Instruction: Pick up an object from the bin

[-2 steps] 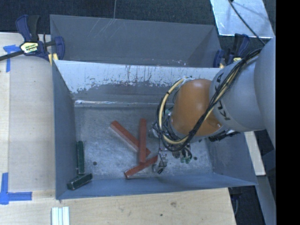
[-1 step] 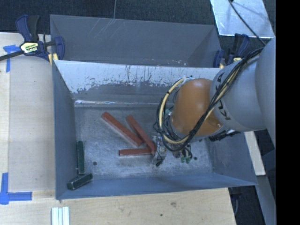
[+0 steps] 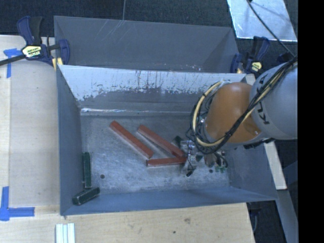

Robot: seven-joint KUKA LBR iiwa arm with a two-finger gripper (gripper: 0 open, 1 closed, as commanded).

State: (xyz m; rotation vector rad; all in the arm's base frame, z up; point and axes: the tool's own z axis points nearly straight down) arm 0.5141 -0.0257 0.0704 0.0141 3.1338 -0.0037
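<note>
There, at the right side of the grey bin, the arm reached in from the right edge. Its orange cover bulged above the wrist, and yellow-and-black cables looped down its left flank. The wrist pointed downward, and the gripper sat low near the bin's floor, right of the middle. Whether it was spread wide or closed could not be told, as the small dark parts there could not be made out separately.

Three red-brown bars lay beside it. The shortest bar lay almost level, its right end touching or just beside the gripper. The middle bar slanted down to the right, its lower end also close against the gripper. The longest bar lay parallel to that one, farther left. Well apart, near the bin's lower left corner, a dark green stick lay above a short dark green piece.
</note>
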